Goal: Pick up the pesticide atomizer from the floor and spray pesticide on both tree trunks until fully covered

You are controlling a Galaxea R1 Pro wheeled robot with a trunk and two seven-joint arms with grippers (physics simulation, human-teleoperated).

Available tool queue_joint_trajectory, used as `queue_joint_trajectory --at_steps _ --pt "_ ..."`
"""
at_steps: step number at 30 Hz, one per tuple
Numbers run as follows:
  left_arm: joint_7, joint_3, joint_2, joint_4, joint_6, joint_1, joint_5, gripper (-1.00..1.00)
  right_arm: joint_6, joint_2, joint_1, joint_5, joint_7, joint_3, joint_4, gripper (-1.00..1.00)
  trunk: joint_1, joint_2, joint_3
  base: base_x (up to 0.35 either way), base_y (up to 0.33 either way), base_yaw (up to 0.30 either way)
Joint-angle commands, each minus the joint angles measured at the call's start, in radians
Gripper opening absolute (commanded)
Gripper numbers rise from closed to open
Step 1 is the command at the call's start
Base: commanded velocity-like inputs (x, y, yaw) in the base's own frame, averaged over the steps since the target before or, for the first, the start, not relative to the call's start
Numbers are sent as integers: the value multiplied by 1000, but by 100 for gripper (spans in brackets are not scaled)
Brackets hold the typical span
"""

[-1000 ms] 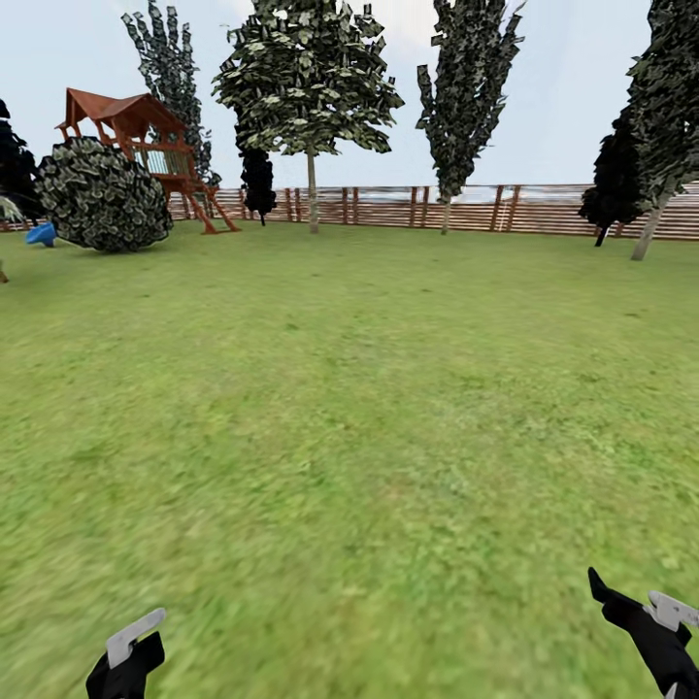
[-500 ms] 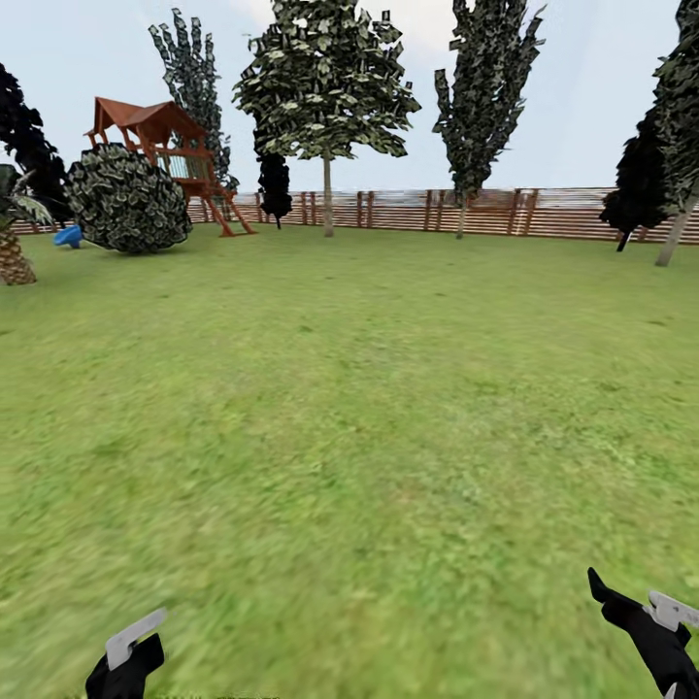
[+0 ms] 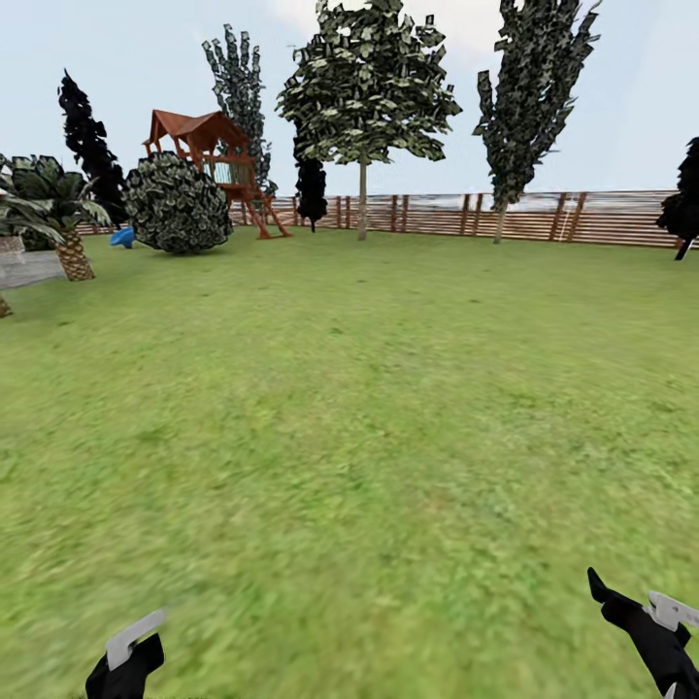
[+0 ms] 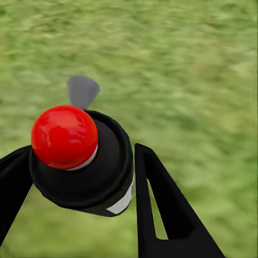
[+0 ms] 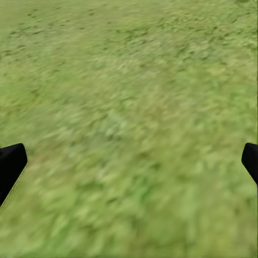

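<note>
Your left pincer point(image 4: 80, 177) grips the pesticide atomizer point(image 4: 80, 156); right pincer point(image 5: 129, 161) gapes empty; trees point(image 3: 364, 97) stand far ahead, upper center.

In the head view, the left gripper point(image 3: 126, 660) is a matte black block topped by a flat, pale grey metal tab with a rounded end. The right gripper point(image 3: 646, 631) is black as well, tapering to a sharp pointed finger, with a light grey bracket showing a small dark hole and notched edges beside it. In the left wrist view the black fingers point(image 4: 161, 209) are flat, angular blades; one has a long narrow triangular slot cut through it. In the right wrist view the fingertips point(image 5: 11, 164) are plain black with softly rounded corners, unmarked.
</note>
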Motion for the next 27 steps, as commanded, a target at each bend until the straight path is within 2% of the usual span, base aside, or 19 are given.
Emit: queue_joint_trajectory --at_steps 1,6,17,27 --pt "0 0 0 0 0 0 0 -100 0 0 0 0 0 0 0 100 0 0 1 6 0 163" --pt "0 0 0 0 0 0 0 -100 0 0 0 0 0 0 0 100 0 0 8 174 0 162" --pt "0 0 0 0 0 0 0 -100 0 0 0 0 0 0 0 100 0 0 20 320 0 201" --pt "0 0 0 0 1 0 0 -100 0 0 0 0 2 0 1 100 0 0 24 327 0 14"
